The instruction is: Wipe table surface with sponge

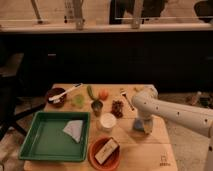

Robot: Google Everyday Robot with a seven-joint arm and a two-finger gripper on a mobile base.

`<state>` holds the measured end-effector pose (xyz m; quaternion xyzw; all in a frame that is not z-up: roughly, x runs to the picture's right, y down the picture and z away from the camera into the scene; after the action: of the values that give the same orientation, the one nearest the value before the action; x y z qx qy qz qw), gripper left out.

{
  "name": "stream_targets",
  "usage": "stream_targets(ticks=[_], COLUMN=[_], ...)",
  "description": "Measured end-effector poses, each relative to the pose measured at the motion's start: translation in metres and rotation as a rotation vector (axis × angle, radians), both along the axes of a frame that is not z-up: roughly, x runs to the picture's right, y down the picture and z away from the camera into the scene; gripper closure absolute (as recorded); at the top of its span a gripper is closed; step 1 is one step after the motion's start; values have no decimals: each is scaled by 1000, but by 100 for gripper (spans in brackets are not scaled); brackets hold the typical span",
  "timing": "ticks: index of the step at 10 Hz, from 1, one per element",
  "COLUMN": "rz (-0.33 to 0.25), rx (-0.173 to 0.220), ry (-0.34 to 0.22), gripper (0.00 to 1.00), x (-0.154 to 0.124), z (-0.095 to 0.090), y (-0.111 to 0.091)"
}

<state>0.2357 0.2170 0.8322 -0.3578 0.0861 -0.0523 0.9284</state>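
Claw down on table surface, seemingly over sponge.

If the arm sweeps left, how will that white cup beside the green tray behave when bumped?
The white cup stands upright and looks light, so a bump would probably slide or tip it. Once tipped, its round shape would likely let it roll toward the green tray. The gripper is down at the light wooden table surface, to the right of the cup, apparently on the blue sponge.

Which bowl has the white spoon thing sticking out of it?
The dark bowl at the table's far left corner. The orange bowl holds a block instead. The end effector is far from both.
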Motion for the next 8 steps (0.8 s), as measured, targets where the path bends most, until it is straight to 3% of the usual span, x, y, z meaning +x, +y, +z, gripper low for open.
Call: stream_targets(ticks=[5, 8], rz=[-28, -3], rx=[-29, -28], ry=[-57, 1], gripper=[100, 100], x=[5, 38], z=[-24, -16], y=[21, 18])
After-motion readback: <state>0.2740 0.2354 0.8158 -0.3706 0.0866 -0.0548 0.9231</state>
